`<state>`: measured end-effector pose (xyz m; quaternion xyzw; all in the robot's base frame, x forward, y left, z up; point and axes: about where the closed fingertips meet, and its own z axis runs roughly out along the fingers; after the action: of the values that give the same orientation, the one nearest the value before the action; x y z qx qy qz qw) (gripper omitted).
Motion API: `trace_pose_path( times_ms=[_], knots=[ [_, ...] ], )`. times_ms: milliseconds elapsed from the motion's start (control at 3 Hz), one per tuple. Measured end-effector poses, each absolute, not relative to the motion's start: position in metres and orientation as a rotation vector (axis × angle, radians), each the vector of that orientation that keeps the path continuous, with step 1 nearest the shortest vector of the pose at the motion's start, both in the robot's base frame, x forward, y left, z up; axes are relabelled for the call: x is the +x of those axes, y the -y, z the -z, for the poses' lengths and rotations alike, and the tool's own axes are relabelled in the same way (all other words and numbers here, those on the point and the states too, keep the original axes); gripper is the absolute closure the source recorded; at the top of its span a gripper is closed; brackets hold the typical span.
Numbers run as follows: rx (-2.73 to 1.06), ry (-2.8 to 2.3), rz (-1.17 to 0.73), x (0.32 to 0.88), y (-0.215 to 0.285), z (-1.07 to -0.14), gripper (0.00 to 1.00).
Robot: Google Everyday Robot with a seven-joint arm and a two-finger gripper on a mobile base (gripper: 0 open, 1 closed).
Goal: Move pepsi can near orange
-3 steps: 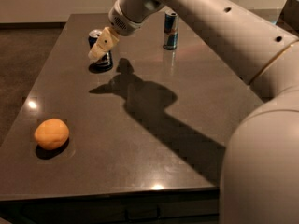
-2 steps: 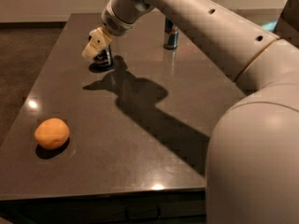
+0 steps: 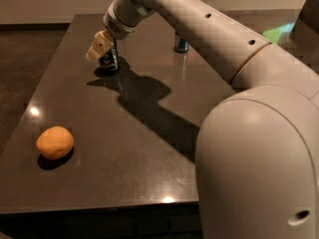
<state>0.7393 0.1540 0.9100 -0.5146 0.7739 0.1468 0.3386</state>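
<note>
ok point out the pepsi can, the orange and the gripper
pepsi can (image 3: pixel 110 61), camera view, its dark lower side
orange (image 3: pixel 55 142), camera view, middle of the fruit
gripper (image 3: pixel 101 51), camera view, pale tip beside the can's top

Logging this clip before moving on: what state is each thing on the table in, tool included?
tool: at the pepsi can's upper left side, over the far left of the table.
pepsi can: upright, far from the orange.
orange: resting at the near left, untouched.
second can: upright at the far edge, partly hidden by the arm.
</note>
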Motion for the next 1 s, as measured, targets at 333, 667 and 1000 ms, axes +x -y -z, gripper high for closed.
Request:
trace_pose_path(
  times_ms=[333,667,1000],
  knots=[
    [-1.349,-2.004,-0.419,0.739,-0.155,-0.91,0.4],
    [-1.387,-1.96,-0.492,0.716,-0.149,-0.921,0.71],
    [-1.457,-1.892,-0.544,0.687,-0.147,-0.933,0.95]
  ],
)
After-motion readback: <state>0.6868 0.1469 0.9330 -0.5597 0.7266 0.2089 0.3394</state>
